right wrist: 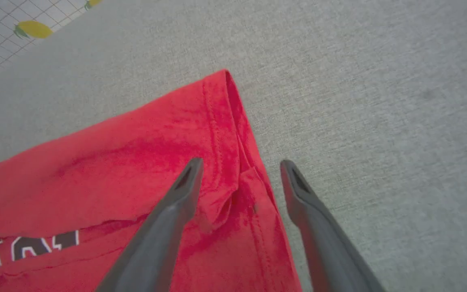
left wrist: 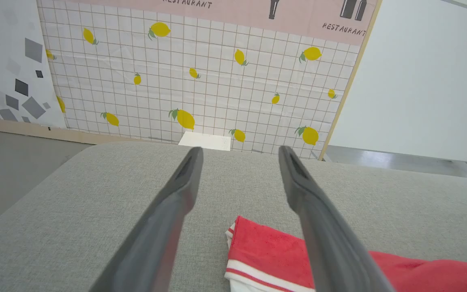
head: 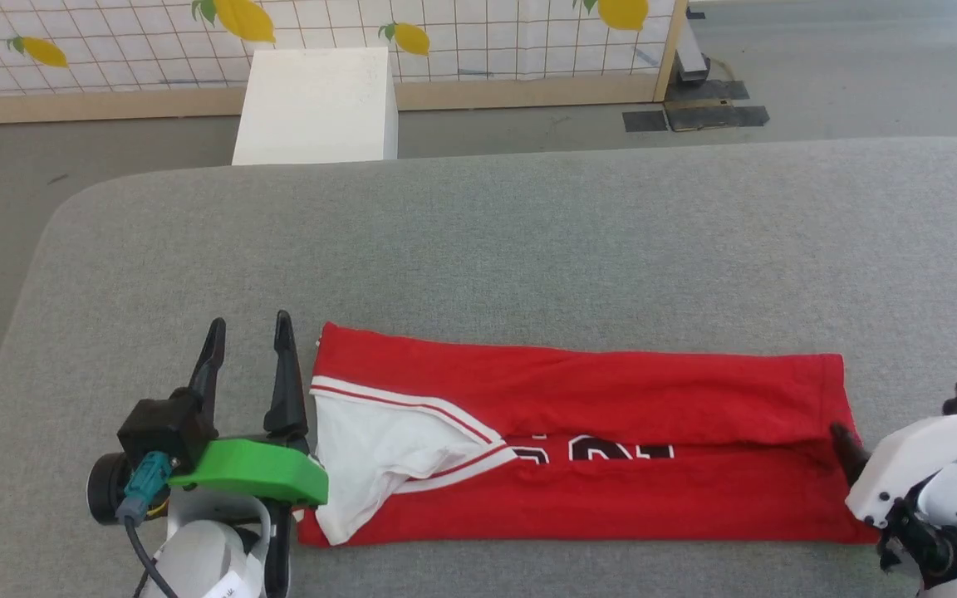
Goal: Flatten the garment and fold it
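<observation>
The garment [head: 611,390] lies as a folded strip on the tabletop [head: 528,249]. Your left tool [head: 250,321] is wide, empty, beside its armhole end; your right tool [right wrist: 239,162] is wide over the hem. Pinch one layer only and the fold may slip.

The jersey [head: 611,465] lies on the tabletop [head: 528,249], close to its near edge, stretched from left to right, its far part folded over onto the middle. The left pincer [head: 247,328] sits just left of the jersey's left end, fingers apart and pointing away from the robot. The right pincer [right wrist: 239,164] is at the jersey's right end, fingers spread across the edge: one over the cloth, the other over bare tabletop. Behind the tabletop a box [head: 316,104] stands on the floor [head: 861,66], against a panel [head: 478,41]. Mats [head: 694,112] lie further right.
</observation>
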You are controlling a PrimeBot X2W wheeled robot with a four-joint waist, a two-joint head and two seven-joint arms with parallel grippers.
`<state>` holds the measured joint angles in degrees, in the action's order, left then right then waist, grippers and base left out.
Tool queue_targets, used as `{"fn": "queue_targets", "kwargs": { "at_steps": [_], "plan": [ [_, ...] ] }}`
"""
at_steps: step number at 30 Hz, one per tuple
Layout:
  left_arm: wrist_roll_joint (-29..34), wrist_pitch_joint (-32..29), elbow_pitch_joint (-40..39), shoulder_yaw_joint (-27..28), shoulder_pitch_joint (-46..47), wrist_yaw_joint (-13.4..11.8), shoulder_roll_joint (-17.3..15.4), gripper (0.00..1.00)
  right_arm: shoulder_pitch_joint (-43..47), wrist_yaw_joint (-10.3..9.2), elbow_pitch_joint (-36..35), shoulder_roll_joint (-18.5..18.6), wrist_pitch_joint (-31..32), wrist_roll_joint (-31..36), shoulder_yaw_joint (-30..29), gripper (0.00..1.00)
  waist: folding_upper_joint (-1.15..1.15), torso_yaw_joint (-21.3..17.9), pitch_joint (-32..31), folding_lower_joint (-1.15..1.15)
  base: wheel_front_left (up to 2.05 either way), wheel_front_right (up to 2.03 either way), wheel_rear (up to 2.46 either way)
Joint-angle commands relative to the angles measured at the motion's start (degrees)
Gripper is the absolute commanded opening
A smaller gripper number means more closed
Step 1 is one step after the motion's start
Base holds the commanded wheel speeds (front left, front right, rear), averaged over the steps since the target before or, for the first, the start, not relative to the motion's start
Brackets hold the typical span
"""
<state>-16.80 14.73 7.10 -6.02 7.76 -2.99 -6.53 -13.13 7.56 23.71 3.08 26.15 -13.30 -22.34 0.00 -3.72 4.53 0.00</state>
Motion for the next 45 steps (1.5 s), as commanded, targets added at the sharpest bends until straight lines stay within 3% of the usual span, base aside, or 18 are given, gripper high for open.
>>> {"fn": "queue_targets", "kwargs": {
  "at_steps": [1,10,11,12,13,14,15,16,20,25,31,38,45],
  "plan": [
    [0.87,0.26,0.16,0.55,1.02,0.63,0.58,1.0,-1.19,-0.08,1.74,-0.16,1.77,0.99,-0.5,1.0,0.0,0.12,0.05,0.0,0.0,0.0,0.0],
    [3.76,0.27,2.0,2.82,1.14,3.57,2.59,1.0,-5.12,-0.08,8.82,-0.19,11.31,4.7,-0.65,1.0,0.0,0.72,0.3,0.0,0.0,0.0,0.0],
    [3.9,0.27,2.19,2.96,1.17,3.82,2.7,1.0,-5.25,-0.08,9.21,-0.19,12.23,4.49,-0.41,0.9,0.0,0.77,0.31,0.0,0.0,0.0,0.0],
    [4.06,0.27,2.36,3.14,1.23,4.09,2.83,1.0,-5.37,-0.08,9.59,-0.19,13.5,4.15,-0.15,0.58,0.0,0.84,0.34,0.0,0.0,0.0,0.0],
    [4.18,0.27,2.56,3.33,1.26,4.33,2.94,1.0,-5.39,-0.08,9.76,-0.19,14.78,4.11,0.38,0.33,0.0,0.89,0.37,0.0,0.0,0.0,0.0],
    [4.28,0.27,2.68,3.48,1.3,4.48,3.02,1.0,-5.39,-0.08,9.72,-0.19,15.72,3.98,0.98,0.25,0.0,0.91,0.4,0.0,0.0,0.0,0.0],
    [4.32,0.27,2.79,3.71,1.36,4.65,3.11,1.0,-5.42,-0.08,9.28,-0.1,16.2,3.6,1.59,0.03,0.0,0.92,0.46,0.0,0.0,0.0,0.0],
    [4.36,0.27,2.87,3.85,1.42,4.79,3.18,1.0,-5.41,-0.08,8.77,0.05,16.27,3.37,1.96,0.0,0.0,0.92,0.52,0.0,0.0,0.0,0.0],
    [4.59,0.27,3.21,4.16,1.78,5.34,3.4,1.0,-4.87,-0.08,6.22,2.01,15.95,3.46,3.61,0.0,0.0,1.03,0.74,0.0,0.0,0.0,0.0],
    [4.69,0.27,3.36,4.28,2.17,5.69,3.55,1.0,-4.15,-0.08,4.08,7.12,11.79,6.57,3.27,0.0,0.0,1.27,1.23,0.0,0.0,0.0,0.0],
    [4.22,0.27,3.22,3.7,2.61,5.85,3.63,1.0,-3.82,-0.08,4.09,12.03,6.39,12.84,-2.22,0.0,0.0,1.86,2.21,0.0,0.0,0.0,0.0],
    [3.95,0.27,3.09,3.02,2.95,5.37,3.64,1.0,-3.56,-0.08,4.95,13.36,3.4,17.49,-7.15,0.0,0.0,2.48,2.87,0.0,0.0,0.0,0.0],
    [4.48,0.27,2.82,3.18,2.36,5.04,3.65,1.0,-1.32,-0.08,-0.89,13.89,5.3,15.82,-0.88,0.0,0.0,2.16,2.35,0.0,0.0,0.0,0.0]
  ]
}}
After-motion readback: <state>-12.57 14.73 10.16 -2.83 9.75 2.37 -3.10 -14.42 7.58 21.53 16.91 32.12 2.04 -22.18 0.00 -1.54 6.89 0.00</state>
